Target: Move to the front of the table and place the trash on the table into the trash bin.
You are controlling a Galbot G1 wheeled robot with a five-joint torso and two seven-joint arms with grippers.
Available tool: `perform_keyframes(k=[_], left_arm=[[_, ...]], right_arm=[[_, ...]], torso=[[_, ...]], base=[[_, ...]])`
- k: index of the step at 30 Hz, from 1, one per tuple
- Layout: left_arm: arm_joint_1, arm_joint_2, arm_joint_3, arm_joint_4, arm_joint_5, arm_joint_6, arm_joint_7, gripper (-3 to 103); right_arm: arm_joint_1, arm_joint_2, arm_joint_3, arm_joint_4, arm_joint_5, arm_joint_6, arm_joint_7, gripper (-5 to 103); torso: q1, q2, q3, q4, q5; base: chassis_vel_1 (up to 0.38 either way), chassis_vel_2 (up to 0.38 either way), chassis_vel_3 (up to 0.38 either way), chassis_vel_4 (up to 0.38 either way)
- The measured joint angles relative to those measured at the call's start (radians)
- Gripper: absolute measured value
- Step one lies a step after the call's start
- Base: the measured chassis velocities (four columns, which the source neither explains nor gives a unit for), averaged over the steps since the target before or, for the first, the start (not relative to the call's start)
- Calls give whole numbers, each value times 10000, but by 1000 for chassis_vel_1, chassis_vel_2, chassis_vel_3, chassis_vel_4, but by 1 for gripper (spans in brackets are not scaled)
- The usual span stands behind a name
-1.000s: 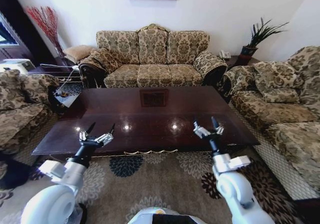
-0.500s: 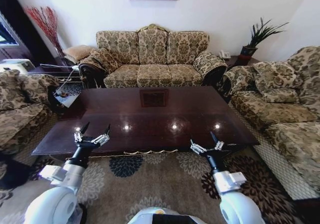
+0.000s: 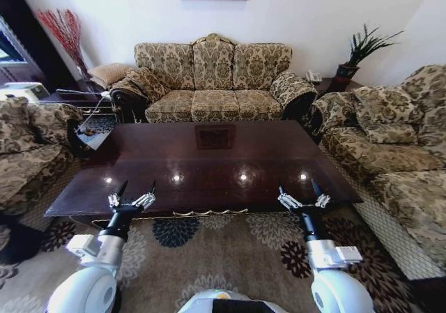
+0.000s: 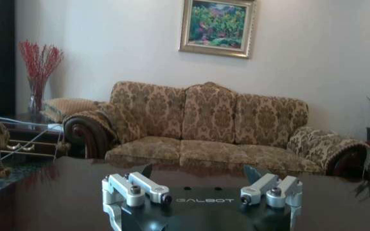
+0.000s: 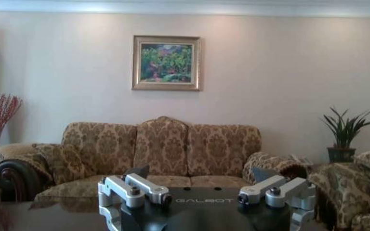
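The surface (image 3: 209,159) is a large, low rectangle of dark, glossy reddish-brown wood with a gilt-trimmed carved apron along its near edge, standing on patterned carpet among three sofas, reflecting ceiling lights.

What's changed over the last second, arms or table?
Both arms drew back toward the robot. The left gripper sank from over the table to its near edge; the right gripper dipped low, then rose and swung right. Both stayed open, holding nothing. Table and sofas unchanged.
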Motion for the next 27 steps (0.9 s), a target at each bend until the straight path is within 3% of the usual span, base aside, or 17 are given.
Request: perform_keyframes(k=[6, 27], left_arm=[[154, -199, -42, -240, 101, 15, 19, 94], [167, -224, -76, -267, 159, 36, 4, 98]], right_arm=[[43, 78, -59, 61, -6, -44, -50, 100], [84, -7, -20, 110, 195, -183, -91, 100]], torso=[[0, 0, 0, 2, 0], [0, 0, 0, 1, 0]], base=[[0, 0, 0, 0], [0, 0, 0, 0]])
